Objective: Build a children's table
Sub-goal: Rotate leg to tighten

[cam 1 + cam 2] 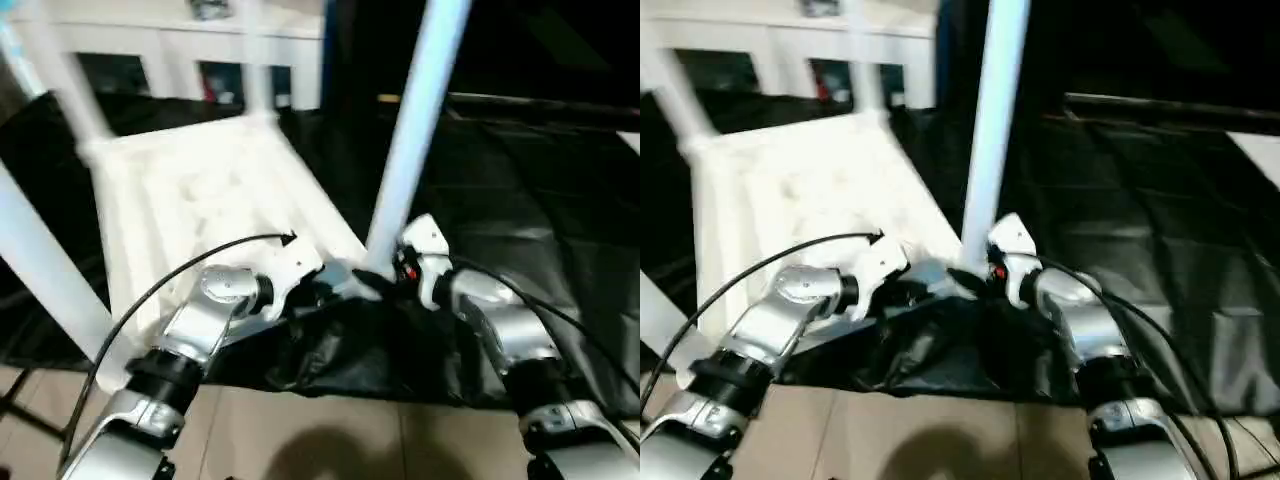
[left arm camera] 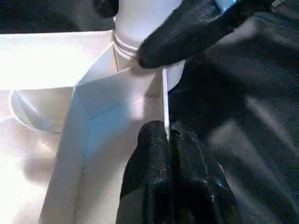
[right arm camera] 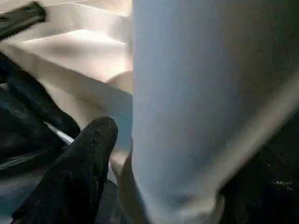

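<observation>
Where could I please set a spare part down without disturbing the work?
The black cloth right of the near leg lies bare. The near corner of the tabletop is crowded: left pincer clamps its rim, right pincer at the leg's base.

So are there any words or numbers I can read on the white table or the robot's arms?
None can be read. The upside-down tabletop, the leg standing in its near corner socket and the silver forearms show no lettering. The items in the white cabinet behind are too blurred to tell.
</observation>
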